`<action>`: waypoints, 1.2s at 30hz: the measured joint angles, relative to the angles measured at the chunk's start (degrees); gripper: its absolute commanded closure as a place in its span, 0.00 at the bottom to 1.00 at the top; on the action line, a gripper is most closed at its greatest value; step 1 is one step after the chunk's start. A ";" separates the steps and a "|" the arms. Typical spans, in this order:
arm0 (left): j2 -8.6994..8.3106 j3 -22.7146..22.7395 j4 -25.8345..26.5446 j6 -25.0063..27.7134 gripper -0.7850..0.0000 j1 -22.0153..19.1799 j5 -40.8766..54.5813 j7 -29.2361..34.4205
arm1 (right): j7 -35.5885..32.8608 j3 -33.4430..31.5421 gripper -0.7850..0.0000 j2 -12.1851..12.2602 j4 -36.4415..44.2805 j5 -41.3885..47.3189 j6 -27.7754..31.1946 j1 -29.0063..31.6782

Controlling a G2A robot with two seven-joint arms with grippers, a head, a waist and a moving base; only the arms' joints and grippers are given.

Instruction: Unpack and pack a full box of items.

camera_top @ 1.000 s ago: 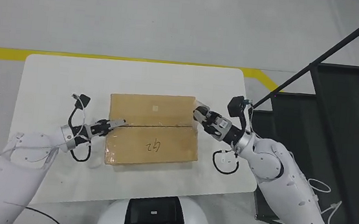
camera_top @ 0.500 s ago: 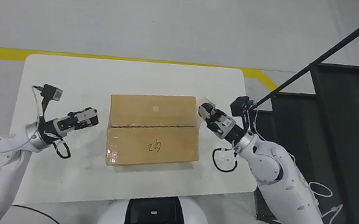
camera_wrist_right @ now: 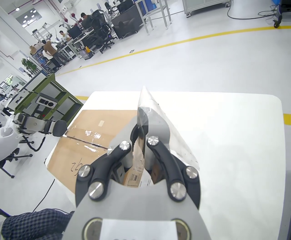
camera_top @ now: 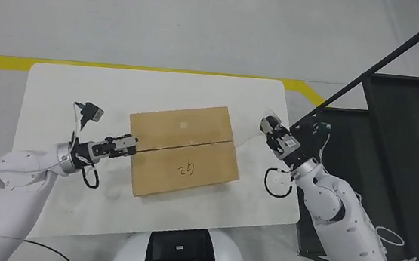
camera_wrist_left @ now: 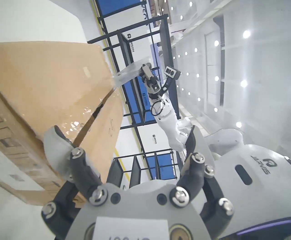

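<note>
Top view: right gripper (camera_top: 269, 126), pinching tape (camera_wrist_right: 163, 127) peeled along the box (camera_top: 185, 151) seam, stands just off one end; left gripper (camera_top: 129, 142), wide open and empty, at the other.

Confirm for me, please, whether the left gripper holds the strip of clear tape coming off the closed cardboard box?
Not quite: it is the right gripper whose fingers are shut on the clear tape, as the right wrist view shows. The tape runs from it to the closed cardboard box. The left gripper is open at the box's opposite end.
</note>
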State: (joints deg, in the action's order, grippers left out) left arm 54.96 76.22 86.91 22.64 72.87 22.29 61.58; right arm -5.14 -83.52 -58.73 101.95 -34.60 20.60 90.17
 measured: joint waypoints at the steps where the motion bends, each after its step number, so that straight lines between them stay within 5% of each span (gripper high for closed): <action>1: 0.04 -0.31 -0.31 -0.10 0.00 -0.25 -0.40 0.00 | 0.06 -0.30 1.00 0.00 0.02 0.10 0.10 0.23; 14: 0.16 0.79 2.35 3.96 0.00 1.69 4.95 -1.21 | -0.68 0.34 1.00 -0.53 -0.79 -0.17 0.42 -0.45; 22: 0.32 -2.38 2.30 0.40 0.00 1.18 3.06 2.58 | -0.76 0.38 1.00 -0.81 -1.03 -0.75 -0.05 -0.54; 36: 0.89 -4.48 -0.55 -1.06 0.00 0.17 -5.56 -6.54 | -0.70 -1.17 1.00 -1.27 -4.53 -0.40 -3.35 -1.43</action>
State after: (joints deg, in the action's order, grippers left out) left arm 55.86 71.74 86.36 21.58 73.04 16.73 55.04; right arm -5.84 -84.69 -60.00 97.42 -35.00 17.25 88.74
